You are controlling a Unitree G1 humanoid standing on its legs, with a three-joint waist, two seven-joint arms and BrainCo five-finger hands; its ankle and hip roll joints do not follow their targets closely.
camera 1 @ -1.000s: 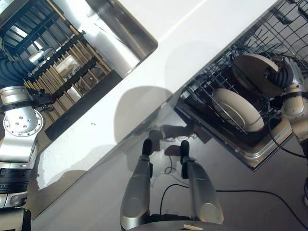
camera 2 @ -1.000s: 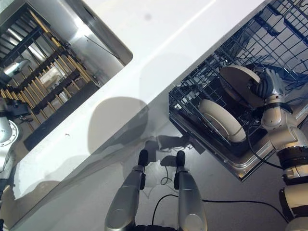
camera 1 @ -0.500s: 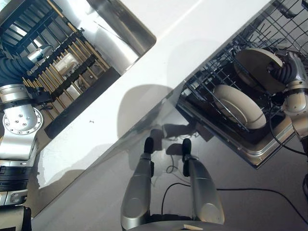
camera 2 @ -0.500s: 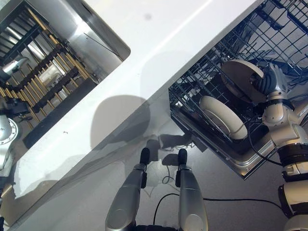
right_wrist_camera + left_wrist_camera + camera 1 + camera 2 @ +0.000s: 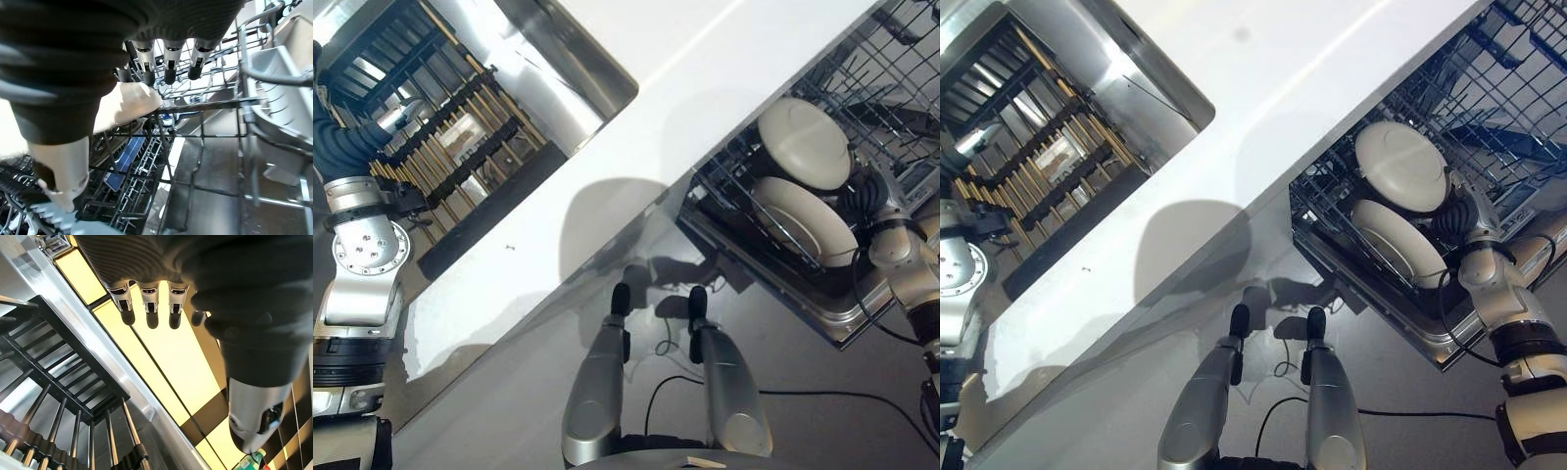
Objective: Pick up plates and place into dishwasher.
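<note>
Now leaning well back in the dark wire dishwasher rack [image 5: 1489, 88], beside the first cream plate [image 5: 1398, 242] (second round cream plate [image 5: 1400, 164]); right hand [image 5: 166, 54] fingers released.

No words, numbers or signs can be read here. The plates, the rack and the counter show no writing, and nothing else carries a label clear enough to read.

White countertop [image 5: 607, 186], steel sink [image 5: 563, 73], dark wooden-rod drying rack [image 5: 450, 127], grey floor [image 5: 822, 372]
</note>
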